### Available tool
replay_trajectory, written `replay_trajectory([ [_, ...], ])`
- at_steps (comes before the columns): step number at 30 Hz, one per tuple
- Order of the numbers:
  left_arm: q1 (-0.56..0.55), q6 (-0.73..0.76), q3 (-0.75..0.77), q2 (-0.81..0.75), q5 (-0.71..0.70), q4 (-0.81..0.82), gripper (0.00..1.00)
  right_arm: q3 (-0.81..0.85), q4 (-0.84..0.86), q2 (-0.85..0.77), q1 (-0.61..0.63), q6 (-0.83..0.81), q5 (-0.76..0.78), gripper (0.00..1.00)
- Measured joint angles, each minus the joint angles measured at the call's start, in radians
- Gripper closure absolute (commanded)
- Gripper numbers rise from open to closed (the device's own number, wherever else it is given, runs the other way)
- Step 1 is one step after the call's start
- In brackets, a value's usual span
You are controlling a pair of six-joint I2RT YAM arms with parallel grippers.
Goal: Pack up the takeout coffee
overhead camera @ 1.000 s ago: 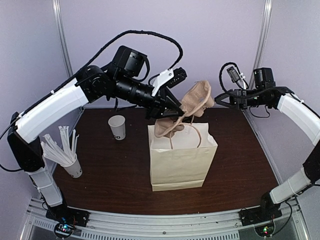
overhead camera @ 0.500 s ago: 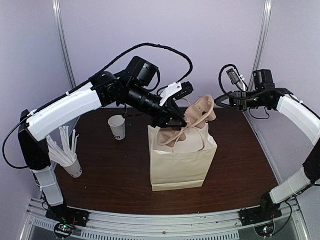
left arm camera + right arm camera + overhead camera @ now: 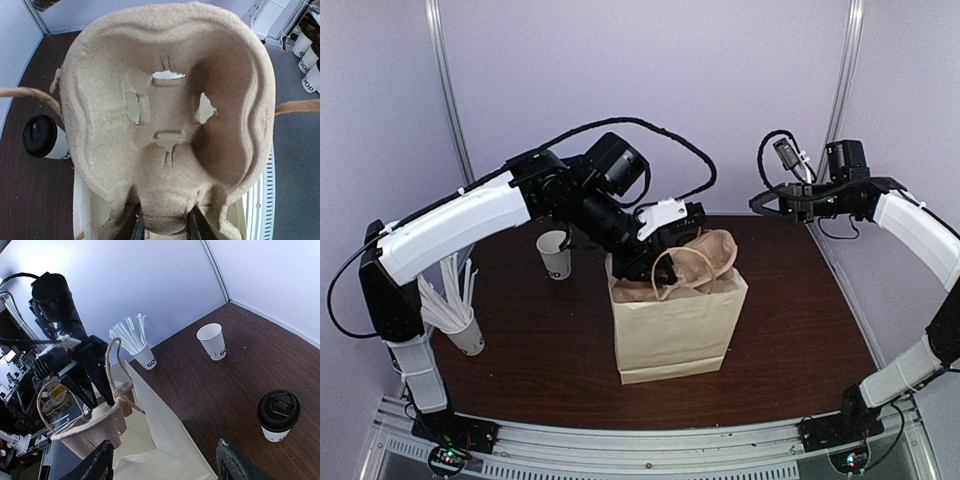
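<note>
The takeout coffee point(image 3: 278, 415), a white cup with a black lid, stands on the dark table beside the bag. It also shows in the left wrist view point(image 3: 40, 136). It is hidden in the top view. My left gripper point(image 3: 655, 255) is shut on the middle of the brown pulp carrier point(image 3: 705, 255), which sits partly inside the open cream paper bag point(image 3: 670, 330). In the left wrist view the fingertips point(image 3: 132, 225) pinch the carrier point(image 3: 165, 100). My right gripper point(image 3: 765, 205) is open and empty, high at the back right, to the right of the bag point(image 3: 165, 440).
A white cup full of wrapped straws point(image 3: 455, 310) stands at the left. An open white cup without a lid point(image 3: 555, 255) stands behind the bag's left side. The bag's twine handles point(image 3: 670, 265) stand up round the carrier. More lidded cups point(image 3: 307, 60) sit off the table.
My left gripper has come down, lowering the carrier from above the bag into its mouth. The bag has shifted slightly left. The right arm has not moved.
</note>
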Motion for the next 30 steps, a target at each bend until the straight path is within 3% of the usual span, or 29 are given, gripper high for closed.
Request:
replay_trajectory([
  [10, -0.043, 0.000, 0.082, 0.108, -0.170, -0.153, 0.81, -0.016, -0.005, 0.005, 0.000, -0.020, -0.008, 0.30],
  [24, -0.069, -0.032, 0.214, 0.125, -0.299, -0.295, 0.83, -0.043, -0.018, 0.014, 0.000, -0.051, -0.017, 0.28],
  [30, -0.078, -0.067, 0.221, 0.124, -0.317, -0.315, 0.85, -0.039, -0.167, 0.017, 0.049, -0.181, 0.020, 0.25],
])
